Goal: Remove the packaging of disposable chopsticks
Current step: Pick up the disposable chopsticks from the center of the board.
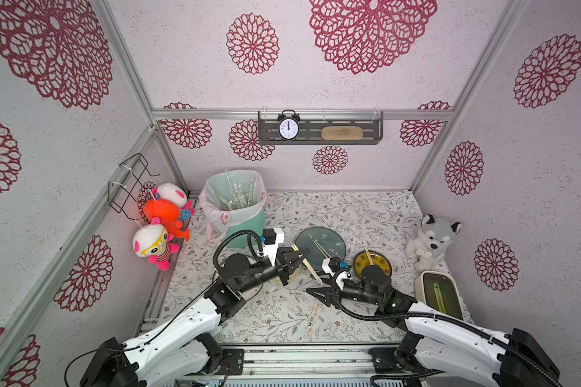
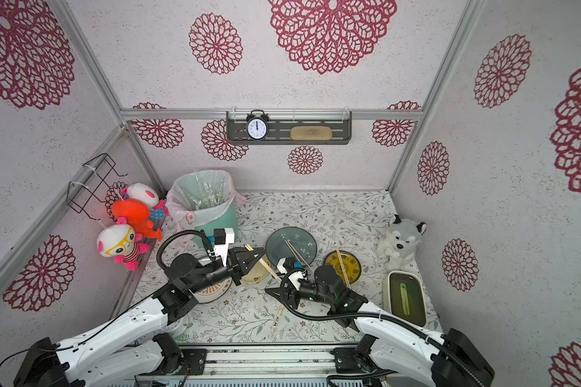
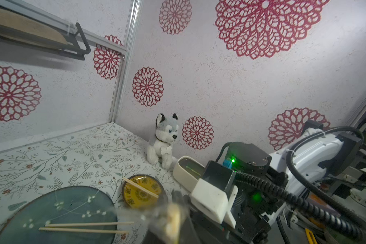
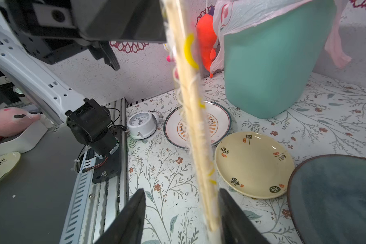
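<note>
left tool (image 1: pixel 299 257) clamped on one end of a wrapped chopstick pair (image 4: pixel 191 109), holding it in the air over the table (image 1: pixel 366 214), the pair spanning across to the right tool (image 4: pixel 181 191). right tool jaws stand apart, astride the other end, not pinching.

clear sleeve (image 4: pixel 190 50): thin, slick, crinkly, nearly weightless. sticks inside look stiff and light but easy to snap. judgement: pinch loose film past the stick tips, not the wood, then pull lengthwise.

second wrapped pair (image 1: pixel 312 318) lies on the table. bare pairs (image 1: pixel 322 249) rest on the blue plate (image 1: pixel 332 234) and yellow plate (image 1: pixel 381 268).
</note>
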`<move>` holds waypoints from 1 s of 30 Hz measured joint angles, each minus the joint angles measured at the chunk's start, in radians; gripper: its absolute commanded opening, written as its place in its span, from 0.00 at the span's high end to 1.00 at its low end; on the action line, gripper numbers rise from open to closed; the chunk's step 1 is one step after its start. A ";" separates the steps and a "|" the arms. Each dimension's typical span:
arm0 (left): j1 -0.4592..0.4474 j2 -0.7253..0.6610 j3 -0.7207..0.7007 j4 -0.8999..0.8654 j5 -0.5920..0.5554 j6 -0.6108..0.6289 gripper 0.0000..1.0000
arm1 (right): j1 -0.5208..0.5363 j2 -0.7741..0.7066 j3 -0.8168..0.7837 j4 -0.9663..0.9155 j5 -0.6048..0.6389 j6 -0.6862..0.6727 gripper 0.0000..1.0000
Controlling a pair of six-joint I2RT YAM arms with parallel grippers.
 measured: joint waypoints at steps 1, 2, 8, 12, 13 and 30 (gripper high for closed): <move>0.000 0.004 0.018 -0.034 -0.001 0.009 1.00 | 0.000 -0.006 0.000 -0.005 0.007 -0.002 0.46; 0.000 0.008 0.032 -0.058 -0.005 0.017 1.00 | 0.000 -0.010 0.000 -0.009 0.015 -0.003 0.46; 0.000 0.051 0.067 -0.170 -0.008 0.046 1.00 | 0.000 -0.016 0.000 -0.041 0.069 -0.031 0.68; 0.000 0.064 0.067 -0.201 -0.008 0.052 1.00 | 0.000 0.008 0.001 -0.060 0.085 -0.040 0.80; 0.000 0.063 0.067 -0.201 -0.006 0.053 1.00 | 0.000 0.014 0.001 -0.063 0.089 -0.042 0.81; 0.000 0.049 0.058 -0.203 0.009 0.059 0.94 | 0.000 0.045 0.001 -0.048 0.078 -0.055 1.00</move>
